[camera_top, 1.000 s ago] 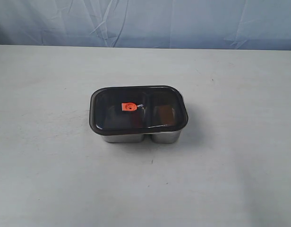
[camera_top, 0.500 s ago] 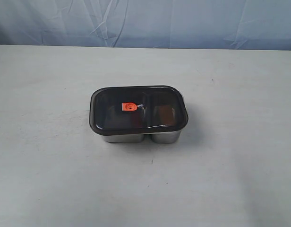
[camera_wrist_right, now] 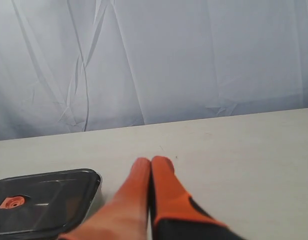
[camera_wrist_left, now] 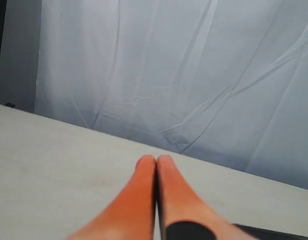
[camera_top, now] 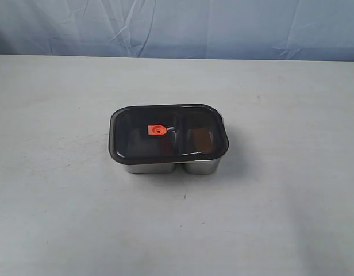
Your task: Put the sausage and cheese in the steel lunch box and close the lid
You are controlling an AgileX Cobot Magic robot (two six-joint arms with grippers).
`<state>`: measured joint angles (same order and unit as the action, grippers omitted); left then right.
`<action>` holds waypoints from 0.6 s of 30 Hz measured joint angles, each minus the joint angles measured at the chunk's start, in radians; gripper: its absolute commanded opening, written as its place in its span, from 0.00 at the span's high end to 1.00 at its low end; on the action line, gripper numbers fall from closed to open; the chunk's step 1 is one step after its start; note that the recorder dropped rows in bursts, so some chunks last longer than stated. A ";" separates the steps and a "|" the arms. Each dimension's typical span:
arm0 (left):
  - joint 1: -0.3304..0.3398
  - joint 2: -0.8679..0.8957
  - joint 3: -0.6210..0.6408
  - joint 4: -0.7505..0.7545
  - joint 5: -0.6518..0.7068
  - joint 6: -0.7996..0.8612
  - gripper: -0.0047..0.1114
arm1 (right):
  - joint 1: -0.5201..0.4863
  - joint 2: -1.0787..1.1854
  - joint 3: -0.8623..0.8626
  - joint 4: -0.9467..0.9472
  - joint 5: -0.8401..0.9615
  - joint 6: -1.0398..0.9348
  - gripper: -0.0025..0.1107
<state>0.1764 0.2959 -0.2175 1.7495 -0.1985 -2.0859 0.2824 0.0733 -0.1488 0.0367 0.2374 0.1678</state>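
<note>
The steel lunch box (camera_top: 168,167) stands mid-table with the dark smoky lid (camera_top: 169,133) lying flat on top, its orange valve tab (camera_top: 157,130) left of centre. The sausage and cheese are hidden; only dim shapes can be made out through the lid. No arm appears in the exterior view. My left gripper (camera_wrist_left: 155,159) is shut with nothing between its orange fingers, pointing over bare table. My right gripper (camera_wrist_right: 150,161) is shut and empty too, beside the lid's (camera_wrist_right: 41,196) corner, apart from it.
A wrinkled pale blue cloth backdrop (camera_top: 177,26) hangs behind the table's (camera_top: 292,201) far edge. A dark edge (camera_wrist_left: 274,232) shows at the corner of the left wrist view.
</note>
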 measured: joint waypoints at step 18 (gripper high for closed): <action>-0.134 -0.291 0.210 0.000 0.004 0.000 0.96 | 0.000 -0.067 0.144 -0.004 -0.011 0.000 0.99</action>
<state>0.0425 0.0051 -0.0071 1.7495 -0.1947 -2.0859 0.2824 0.0068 -0.0050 0.0330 0.2261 0.1678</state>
